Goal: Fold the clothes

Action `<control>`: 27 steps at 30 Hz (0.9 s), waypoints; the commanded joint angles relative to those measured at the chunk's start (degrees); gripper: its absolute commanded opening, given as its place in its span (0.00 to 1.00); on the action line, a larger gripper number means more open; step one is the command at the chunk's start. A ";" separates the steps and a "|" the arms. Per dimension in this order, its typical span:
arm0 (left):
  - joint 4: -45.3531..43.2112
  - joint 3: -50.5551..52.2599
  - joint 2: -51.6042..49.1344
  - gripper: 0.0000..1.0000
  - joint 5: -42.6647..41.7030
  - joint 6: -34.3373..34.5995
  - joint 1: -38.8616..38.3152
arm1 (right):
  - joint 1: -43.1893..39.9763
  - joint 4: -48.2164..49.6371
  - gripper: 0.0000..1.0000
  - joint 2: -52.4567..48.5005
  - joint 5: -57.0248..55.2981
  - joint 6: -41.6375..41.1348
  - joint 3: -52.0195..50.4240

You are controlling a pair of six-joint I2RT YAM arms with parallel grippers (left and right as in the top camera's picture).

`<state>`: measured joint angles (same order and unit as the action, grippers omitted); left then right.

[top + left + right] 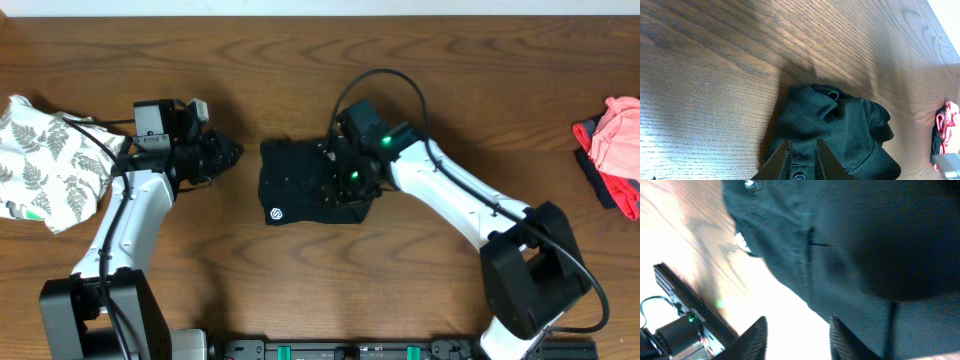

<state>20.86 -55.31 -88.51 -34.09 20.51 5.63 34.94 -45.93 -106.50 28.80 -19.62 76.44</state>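
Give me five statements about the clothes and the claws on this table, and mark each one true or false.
1. The black garment lies near the middle of the table. True.
2. The fern-print cloth lies at the table's right edge. False: it lies at the left edge, and the pink piece is at the right one.
3. The right claw is over the black garment. True.
4. The right claw is clamped shut. False: in the right wrist view its fingers stand apart with nothing between them.
5. A white logo shows on the black garment. True.
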 commanded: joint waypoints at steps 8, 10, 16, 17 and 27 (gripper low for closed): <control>1.25 -0.42 -0.57 0.17 0.50 -1.40 0.20 | -4.83 6.67 0.24 1.07 -2.36 2.56 2.12; 1.25 -0.42 -0.57 0.17 0.50 -1.40 0.20 | -6.71 9.81 0.15 1.07 -0.74 2.95 3.13; 1.22 -0.42 -0.57 0.17 0.52 -1.40 0.20 | -10.23 19.52 0.06 0.70 3.13 3.30 3.45; 1.22 -0.42 -0.57 0.17 0.50 -1.40 0.20 | -10.23 20.09 0.07 0.31 3.13 3.15 3.45; 1.38 -0.42 -0.57 0.17 0.52 -1.40 0.20 | -4.81 14.49 0.05 -8.52 2.12 1.88 3.45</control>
<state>22.11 -55.31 -88.55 -34.06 20.51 5.63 27.94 -28.93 -111.26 30.94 -17.47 79.77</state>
